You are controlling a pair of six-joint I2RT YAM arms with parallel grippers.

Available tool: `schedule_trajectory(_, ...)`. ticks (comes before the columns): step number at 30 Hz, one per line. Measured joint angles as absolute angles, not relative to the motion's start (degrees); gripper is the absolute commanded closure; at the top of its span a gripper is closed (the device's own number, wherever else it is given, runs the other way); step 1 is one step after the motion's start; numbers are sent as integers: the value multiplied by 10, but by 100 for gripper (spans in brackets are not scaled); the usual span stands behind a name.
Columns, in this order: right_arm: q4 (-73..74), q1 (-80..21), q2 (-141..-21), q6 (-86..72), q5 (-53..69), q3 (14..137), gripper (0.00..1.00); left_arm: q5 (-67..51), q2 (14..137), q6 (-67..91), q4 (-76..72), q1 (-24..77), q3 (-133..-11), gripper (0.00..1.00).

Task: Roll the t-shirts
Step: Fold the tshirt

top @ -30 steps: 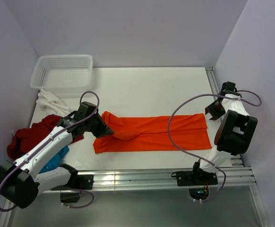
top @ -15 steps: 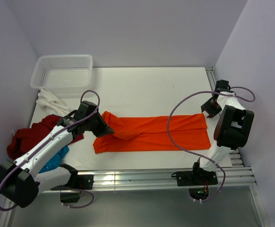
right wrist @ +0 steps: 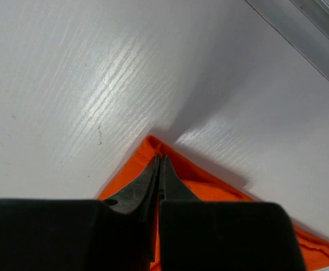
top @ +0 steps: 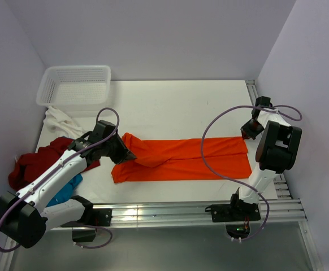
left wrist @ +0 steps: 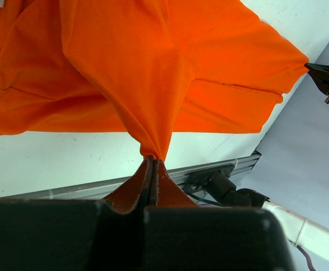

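A bright orange cloth t-shirt point(top: 181, 159), folded into a long strip, lies along the near half of the white tabletop point(top: 176, 107), with open surface between it and the far edge. There are four shirts: this one, plus a dark red cloth t-shirt point(top: 31, 164), a blue cloth t-shirt point(top: 65, 191) and a white cloth t-shirt point(top: 60, 121) heaped at the left edge. One white plastic mesh basket point(top: 74, 84) sits in the far left corner. The left gripper point(left wrist: 153, 161) is clenched on the strip's left end. The right gripper point(right wrist: 160, 161), parted a second ago, has reached the far right corner and closed (whether it pinches cloth is unclear).
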State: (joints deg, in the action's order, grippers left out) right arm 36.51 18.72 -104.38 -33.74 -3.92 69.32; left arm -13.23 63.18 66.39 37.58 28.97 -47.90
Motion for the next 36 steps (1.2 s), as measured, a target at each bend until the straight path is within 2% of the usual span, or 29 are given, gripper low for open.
schedule_trajectory(13,401,211,-1052,-369,-62,722,100,-132,617,656,382,290,-479,100)
schedule_trajectory(14,403,213,-1053,-371,-62,722,97,-132,617,656,382,290,-479,100)
schedule_trajectory(15,405,216,-1053,-372,-61,722,87,-132,617,656,382,290,-479,100)
schedule_trajectory(18,415,224,-1054,-377,-58,724,68,-132,617,656,382,290,-479,100)
schedule_trajectory(20,421,226,-1056,-376,-56,729,61,-133,617,656,382,290,-479,100)
schedule_trajectory(24,435,227,-1053,-373,-48,739,57,-133,617,656,379,290,-479,100)
schedule_trajectory(26,460,227,-1047,-365,-44,753,49,-132,617,656,377,290,-479,100)
schedule_trajectory(29,479,216,-1008,-349,-28,755,48,-132,618,656,376,290,-479,100)
schedule_trajectory(36,422,88,-775,-350,124,612,45,-132,630,656,375,291,-479,100)
